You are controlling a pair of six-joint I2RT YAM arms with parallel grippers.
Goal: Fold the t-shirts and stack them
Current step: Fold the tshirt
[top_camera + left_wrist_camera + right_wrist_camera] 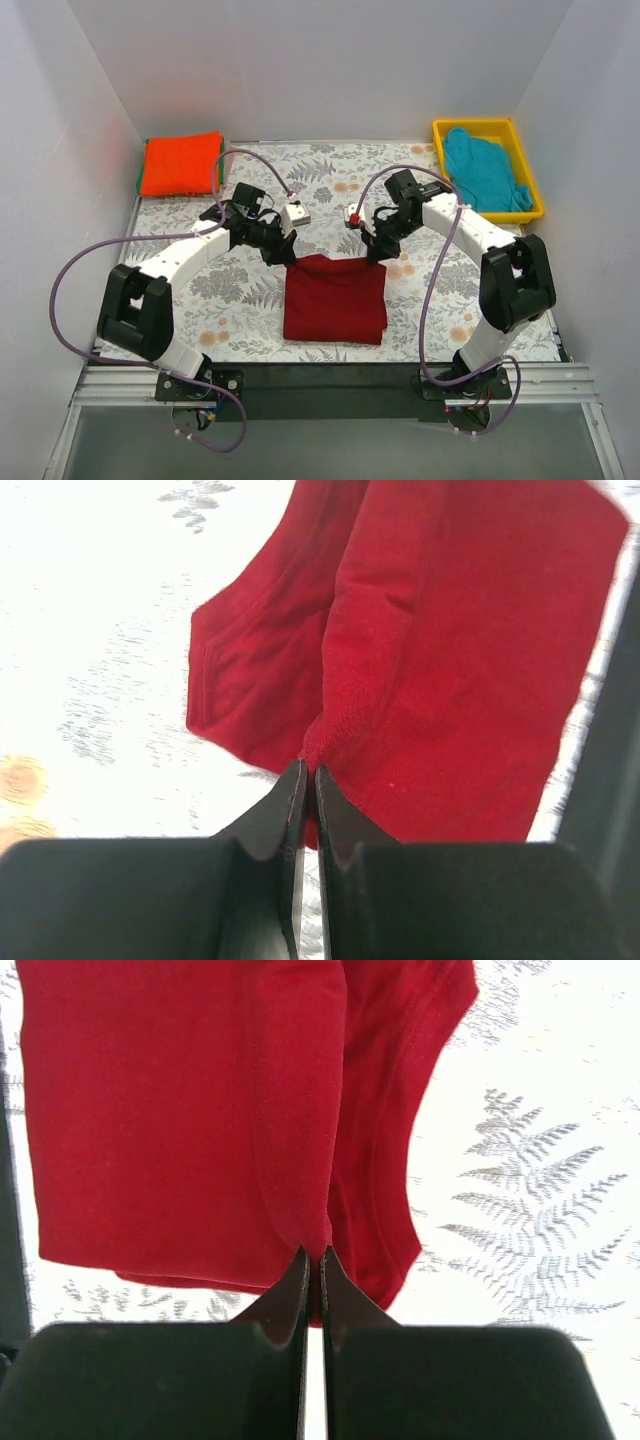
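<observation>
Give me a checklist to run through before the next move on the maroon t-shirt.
1. Left gripper shut on the far left corner of the maroon t-shirt: ok.
2. Right gripper shut on the shirt's far right corner: ok.
3. Both pinches sit on the same far edge, about level in the top view: ok.
4. Every cloth layer caught in each pinch: cannot tell, the folds hide it.
5. Folded orange-red t-shirt lies at the far left corner, apart from both arms: ok.
6. Teal t-shirt lies crumpled in the yellow bin, away from the fold: ok.
</observation>
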